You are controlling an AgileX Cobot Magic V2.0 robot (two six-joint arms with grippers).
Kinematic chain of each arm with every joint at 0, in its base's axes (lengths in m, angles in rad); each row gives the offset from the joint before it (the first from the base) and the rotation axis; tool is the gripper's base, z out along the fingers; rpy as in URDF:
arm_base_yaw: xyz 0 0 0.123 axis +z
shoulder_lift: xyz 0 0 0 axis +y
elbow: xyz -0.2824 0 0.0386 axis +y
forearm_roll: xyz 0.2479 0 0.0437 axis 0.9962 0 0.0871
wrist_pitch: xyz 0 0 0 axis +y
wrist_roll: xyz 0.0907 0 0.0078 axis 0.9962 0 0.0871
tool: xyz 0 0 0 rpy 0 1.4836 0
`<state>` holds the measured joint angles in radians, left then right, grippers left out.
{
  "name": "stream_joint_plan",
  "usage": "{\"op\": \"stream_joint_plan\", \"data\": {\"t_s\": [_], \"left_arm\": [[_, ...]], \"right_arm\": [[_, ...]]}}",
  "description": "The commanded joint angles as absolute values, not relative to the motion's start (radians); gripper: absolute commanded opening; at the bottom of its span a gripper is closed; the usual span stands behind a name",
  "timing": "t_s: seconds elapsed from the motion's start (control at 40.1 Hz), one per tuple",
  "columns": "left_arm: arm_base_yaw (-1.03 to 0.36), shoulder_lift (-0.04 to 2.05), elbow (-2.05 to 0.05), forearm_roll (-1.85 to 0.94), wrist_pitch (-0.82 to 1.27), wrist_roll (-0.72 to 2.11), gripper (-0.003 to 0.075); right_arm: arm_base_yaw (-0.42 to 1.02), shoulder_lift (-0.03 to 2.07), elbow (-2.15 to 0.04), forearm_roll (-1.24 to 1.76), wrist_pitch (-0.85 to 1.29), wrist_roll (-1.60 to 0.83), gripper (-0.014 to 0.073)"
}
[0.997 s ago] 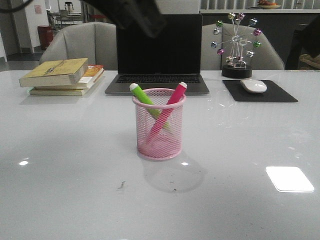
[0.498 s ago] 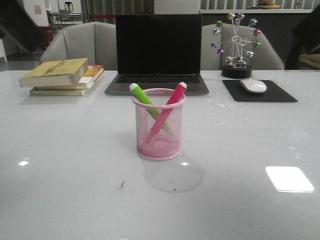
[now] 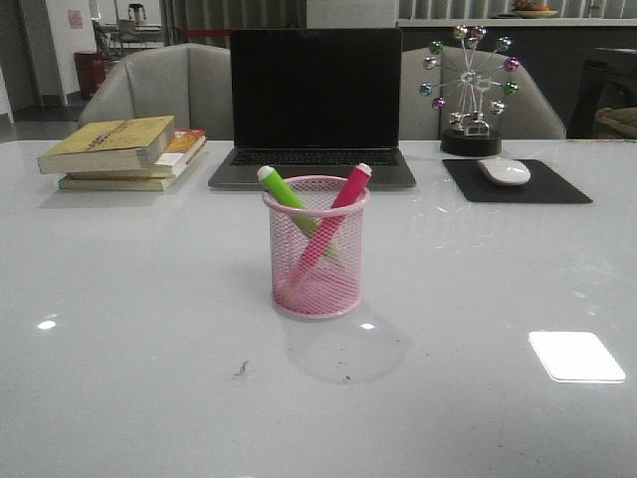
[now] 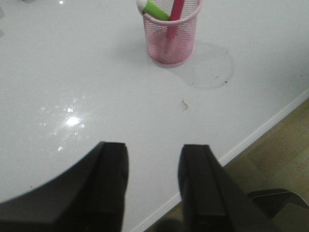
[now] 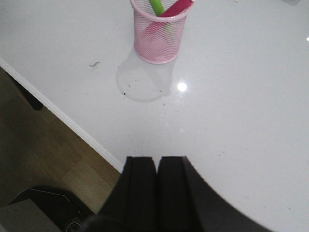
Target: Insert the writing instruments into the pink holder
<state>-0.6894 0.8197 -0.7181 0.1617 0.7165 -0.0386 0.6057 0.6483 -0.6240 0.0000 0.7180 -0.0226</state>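
Both arms have cleared out of the front view since a second ago, and the green marker (image 3: 290, 195) and pink marker (image 3: 335, 217) stand crossed inside the pink mesh cup (image 3: 317, 251) at mid-table, so the task looks complete. Left gripper (image 4: 153, 166) hangs apart and empty; right gripper (image 5: 157, 170) is pressed together, holding nothing. Cup: round wire mesh, rolled rim; markers: smooth plastic, white ends; table (image 3: 139, 329) glossy.

The table (image 3: 149, 329) is glossy white and smooth, mirroring lamps. The pink holder (image 3: 317, 269) is fine wire mesh. The green marker (image 3: 282, 189) and pink marker (image 3: 350, 188) look like smooth plastic. The mouse pad (image 3: 542, 189) is matt black.
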Motion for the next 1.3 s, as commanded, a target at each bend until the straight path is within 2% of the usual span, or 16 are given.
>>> {"op": "stream_joint_plan", "data": {"t_s": [0.0, 0.125, 0.673, 0.797, 0.947, 1.071, 1.271], "left_arm": [[-0.69, 0.814, -0.744, 0.169, 0.632, -0.05, 0.0183], [-0.69, 0.818, -0.744, 0.169, 0.632, -0.05, 0.0089], [-0.69, 0.787, -0.727, 0.176, 0.62, -0.048, 0.0092], [-0.58, 0.699, -0.67, 0.188, 0.565, -0.048, 0.0092], [-0.373, 0.525, -0.497, 0.146, 0.317, -0.048, 0.0092], [-0.224, 0.363, -0.343, 0.081, 0.191, -0.048, 0.0092], [-0.085, 0.153, -0.153, 0.045, 0.1, -0.048, 0.0092]], "right_arm": [[0.602, 0.643, -0.648, -0.016, 0.638, -0.022, 0.002], [0.602, 0.644, -0.648, -0.016, 0.642, -0.022, 0.0027], [0.602, 0.644, -0.648, -0.016, 0.642, -0.022, 0.0027], [0.602, 0.644, -0.648, -0.016, 0.643, -0.022, 0.0027], [0.602, 0.644, -0.648, -0.016, 0.643, -0.022, 0.0027], [0.602, 0.644, -0.648, -0.016, 0.643, -0.022, 0.0027], [0.602, 0.644, -0.648, -0.016, 0.643, -0.022, 0.0027]]}}
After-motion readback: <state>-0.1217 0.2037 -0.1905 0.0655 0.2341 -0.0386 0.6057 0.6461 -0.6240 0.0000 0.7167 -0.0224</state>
